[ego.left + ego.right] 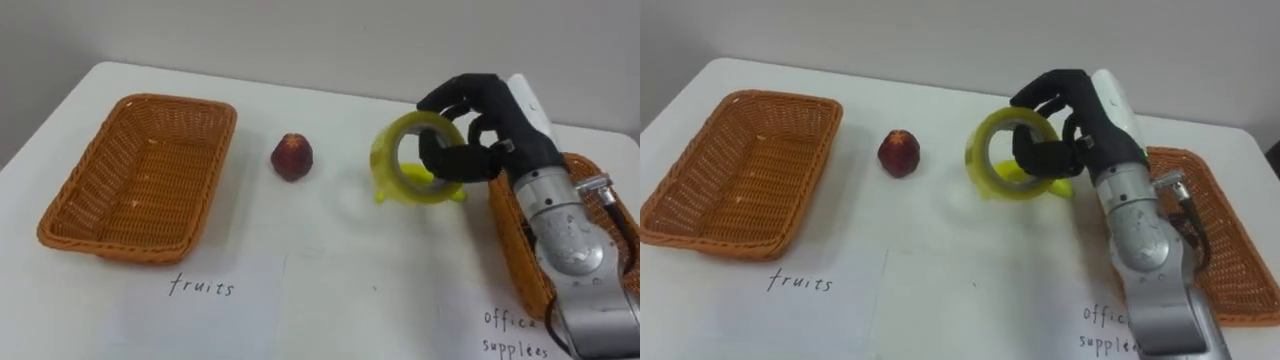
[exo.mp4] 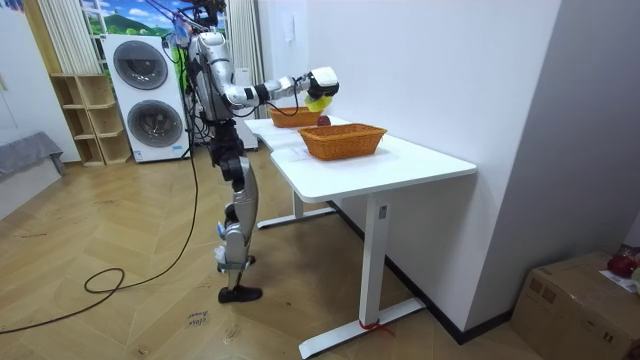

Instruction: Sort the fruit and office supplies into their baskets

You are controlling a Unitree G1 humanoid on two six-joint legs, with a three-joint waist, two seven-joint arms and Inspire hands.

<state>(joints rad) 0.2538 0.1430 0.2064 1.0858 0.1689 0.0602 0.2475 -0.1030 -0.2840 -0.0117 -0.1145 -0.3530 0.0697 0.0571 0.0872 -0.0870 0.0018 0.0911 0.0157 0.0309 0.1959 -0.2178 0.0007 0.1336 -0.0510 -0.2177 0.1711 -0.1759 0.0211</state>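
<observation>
- Above the bench, right of centre: right hand holds a yellow tape roll upright, fingers curled through its hole, pinching the ring.
- Bright yellow thing just under the roll; can't tell what it is.
- Red fruit on the bench, between the roll and the left basket.
- Right basket under the right forearm.
- Room view: robot stands at the bench's long side.
</observation>
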